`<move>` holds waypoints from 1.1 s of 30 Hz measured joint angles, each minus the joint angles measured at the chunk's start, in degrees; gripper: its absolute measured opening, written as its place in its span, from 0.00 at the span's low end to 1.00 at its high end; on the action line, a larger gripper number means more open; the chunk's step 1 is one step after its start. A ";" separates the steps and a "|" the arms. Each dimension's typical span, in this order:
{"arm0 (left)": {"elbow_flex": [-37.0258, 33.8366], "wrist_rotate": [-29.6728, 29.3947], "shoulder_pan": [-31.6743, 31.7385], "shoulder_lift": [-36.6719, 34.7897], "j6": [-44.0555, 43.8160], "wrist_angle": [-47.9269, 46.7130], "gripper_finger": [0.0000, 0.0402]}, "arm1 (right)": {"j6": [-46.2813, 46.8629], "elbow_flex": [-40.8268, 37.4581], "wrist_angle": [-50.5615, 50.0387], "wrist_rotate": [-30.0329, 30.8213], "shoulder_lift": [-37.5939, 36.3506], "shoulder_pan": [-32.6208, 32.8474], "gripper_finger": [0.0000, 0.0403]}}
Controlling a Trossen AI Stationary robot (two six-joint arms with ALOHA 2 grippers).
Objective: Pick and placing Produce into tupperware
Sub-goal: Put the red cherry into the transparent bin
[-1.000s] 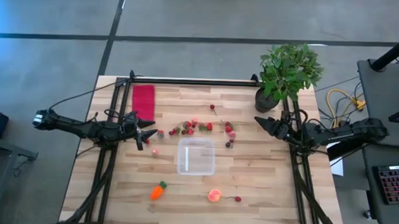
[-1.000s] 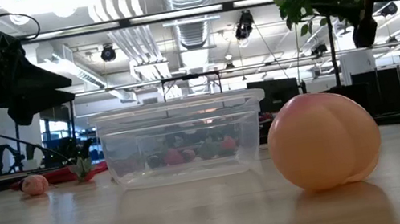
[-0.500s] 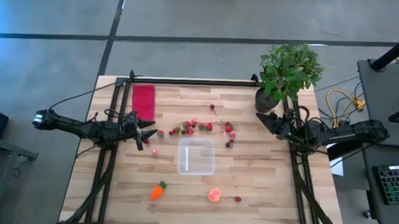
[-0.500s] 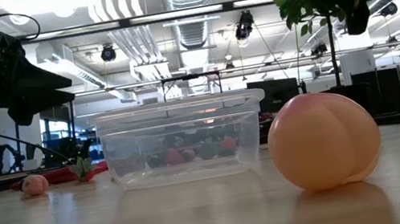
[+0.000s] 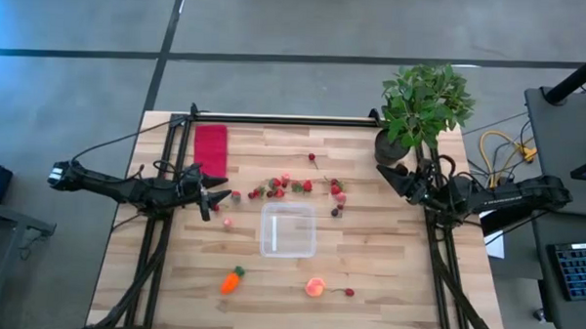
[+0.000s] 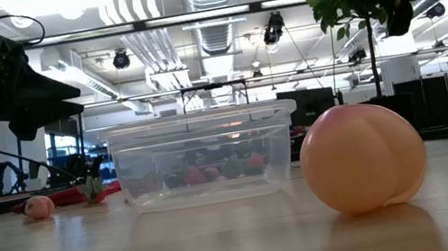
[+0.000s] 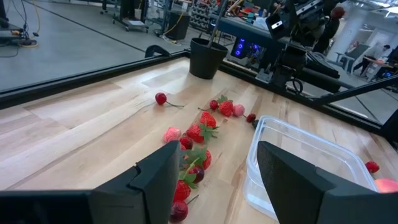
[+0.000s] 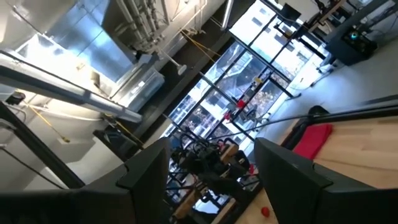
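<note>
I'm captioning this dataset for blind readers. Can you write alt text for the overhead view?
Seen from above, an empty clear tupperware sits mid-table, with small red berries scattered just beyond it and a carrot and peach-colored fruit on the near side. The open left gripper hovers beside the berries; the open right gripper waits by a potted plant.

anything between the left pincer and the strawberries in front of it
Nothing visible. The left pincer is open and empty, and bare wood leads to the strawberries; the clear container sits beside them, not in the path.
</note>
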 joint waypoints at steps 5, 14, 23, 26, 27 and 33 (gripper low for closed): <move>0.00 -0.02 0.00 0.00 0.00 0.02 0.50 | 0.44 0.00 2.39 3.12 0.02 -0.10 0.56; 0.00 -0.03 0.02 -0.09 0.05 0.01 0.50 | 1.16 0.07 1.37 12.46 0.04 -0.10 0.56; -0.22 -0.39 -0.02 -0.10 -0.12 14.12 0.50 | 3.31 0.07 1.85 12.44 0.03 -0.11 0.56; -0.21 -0.49 0.00 0.00 -0.13 21.79 0.50 | 4.05 0.07 1.84 10.50 0.00 -0.10 0.56; -0.19 -0.50 0.00 -0.02 -0.11 24.28 0.50 | 4.97 0.07 1.85 9.74 0.02 -0.10 0.56; -0.17 -0.50 0.01 -0.07 -0.07 36.26 0.50 | 7.50 0.07 1.77 9.88 0.04 -0.18 0.56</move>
